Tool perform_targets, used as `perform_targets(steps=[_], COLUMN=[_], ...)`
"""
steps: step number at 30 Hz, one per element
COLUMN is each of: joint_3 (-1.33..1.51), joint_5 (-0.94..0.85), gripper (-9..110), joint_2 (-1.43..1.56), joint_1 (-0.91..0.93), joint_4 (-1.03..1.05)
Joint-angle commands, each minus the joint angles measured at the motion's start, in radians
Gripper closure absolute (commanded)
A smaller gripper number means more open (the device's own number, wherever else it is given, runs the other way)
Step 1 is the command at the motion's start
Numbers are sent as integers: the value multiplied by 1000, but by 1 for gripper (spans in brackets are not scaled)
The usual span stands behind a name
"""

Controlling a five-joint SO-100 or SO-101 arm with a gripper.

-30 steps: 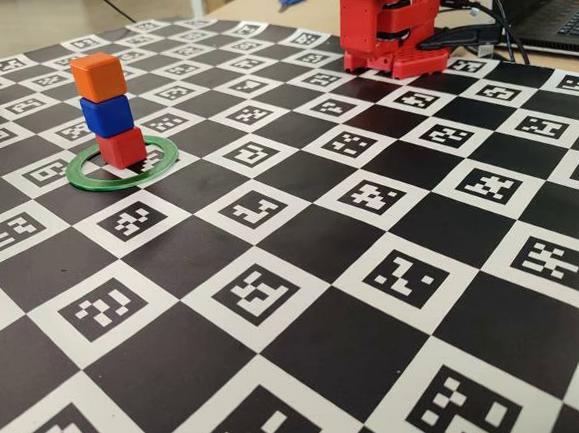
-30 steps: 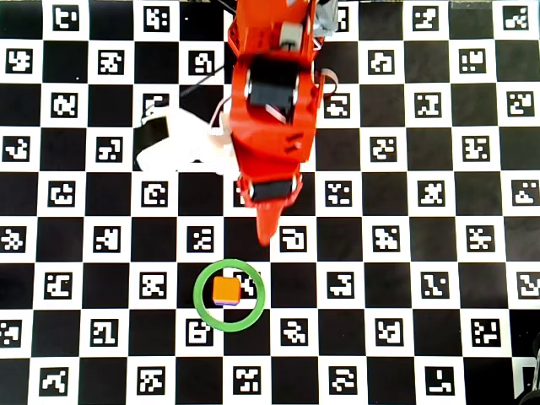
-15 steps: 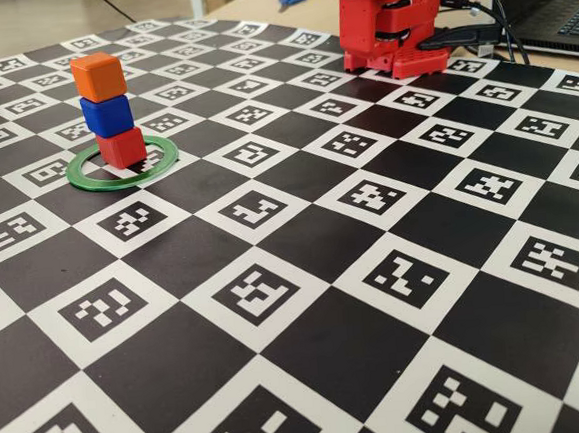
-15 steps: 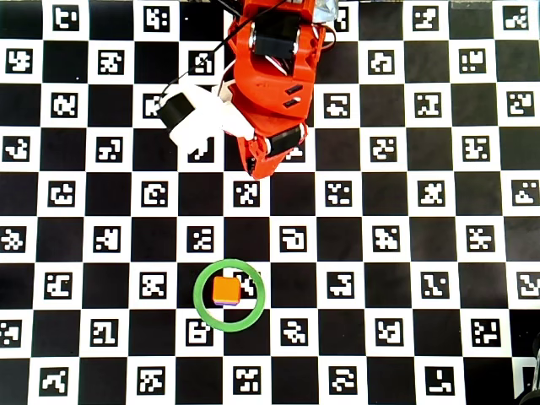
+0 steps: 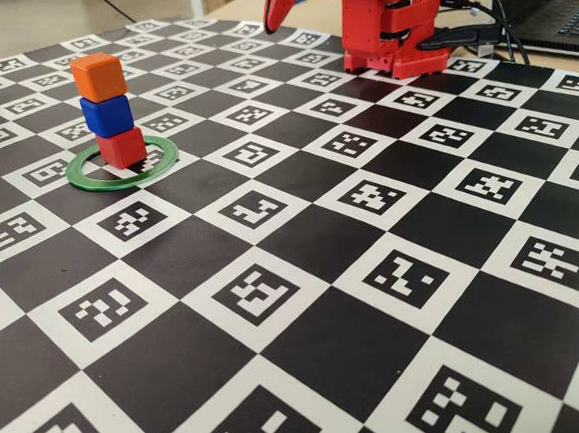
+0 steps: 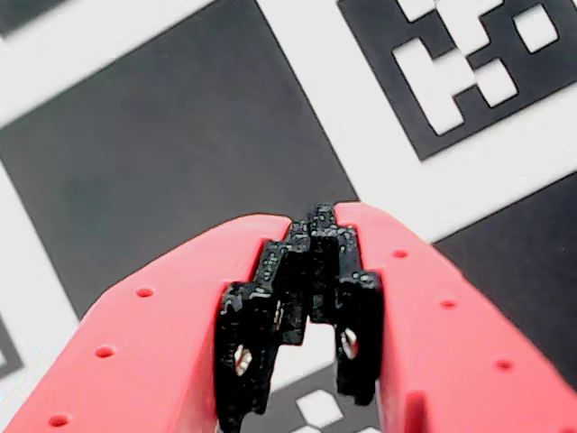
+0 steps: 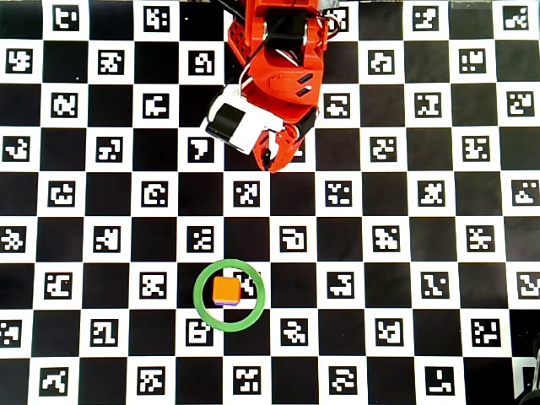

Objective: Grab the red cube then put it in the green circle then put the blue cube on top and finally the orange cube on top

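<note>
Your green circle point(image 5: 122, 167) holds 3 stacked cubes: red cube point(image 5: 122, 147), blue cube point(image 5: 107, 114), orange cube point(image 5: 98, 76). Your gripper point(image 6: 313, 219) hovers well apart, closed and empty.

Fixed cam sat low at the board's point(image 5: 304, 275) edge, looking across twd the arm base point(image 5: 385, 23) at the far side. Overhead cam looked straight down, base point(image 7: 283, 51) at top. Both shared the green circle point(image 5: 78, 178) point(image 7: 201, 305) w/ its stack. Wrist cam pointed down past the gripper point(image 6: 311, 225), v. close to the board point(image 6: 162, 135).
</note>
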Motion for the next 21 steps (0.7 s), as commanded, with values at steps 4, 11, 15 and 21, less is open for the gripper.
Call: perform_targets(steps=[4, 11, 15, 21], joint_3=[150, 278, 344, 377], joint_5=[-95, -129, -141, -173], gripper=[107, 107, 107, 107], joint_2=[138, 207, 259, 308], joint_1=[-14, -17, -5, 12], joint_4=[-40, -12, -2, 43])
